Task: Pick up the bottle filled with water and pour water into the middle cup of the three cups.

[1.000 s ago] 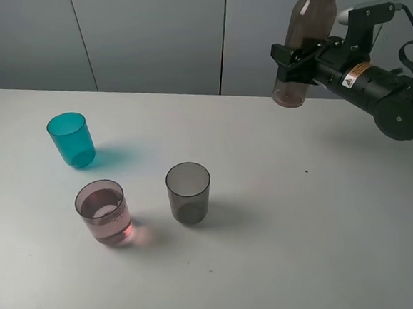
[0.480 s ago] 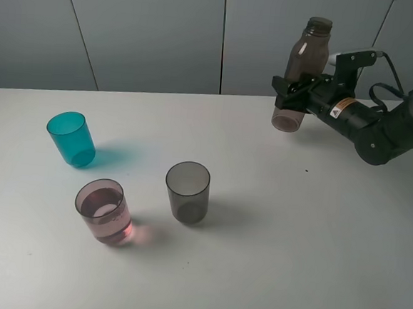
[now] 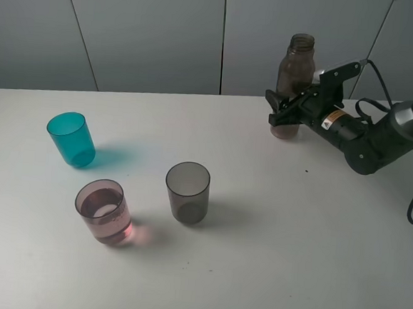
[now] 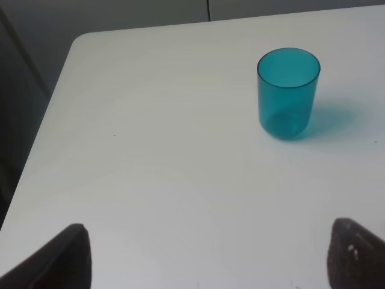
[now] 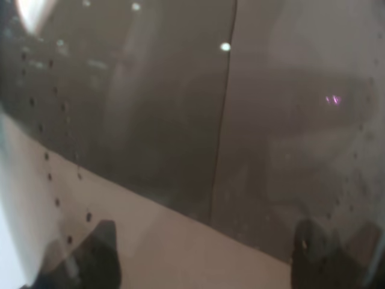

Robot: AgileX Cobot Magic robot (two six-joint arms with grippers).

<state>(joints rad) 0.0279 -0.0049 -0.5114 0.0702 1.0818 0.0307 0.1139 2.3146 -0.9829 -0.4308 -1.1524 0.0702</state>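
Risk, imo: the tall slim smoky-brown translucent plastic bottle [image 3: 295, 86] has no cap, so it tips if let go before its base seats on the white surface [image 3: 271, 238]. Right end effector [image 3: 280, 111] is clamped low on it, arm stretched out nearly level, bottle upright. Pink translucent tumbler [image 3: 104, 211] sits well away, water already inside.

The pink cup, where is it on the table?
In the exterior high view the pink cup stands front left, just left of the grey cup and nearer than the teal cup.
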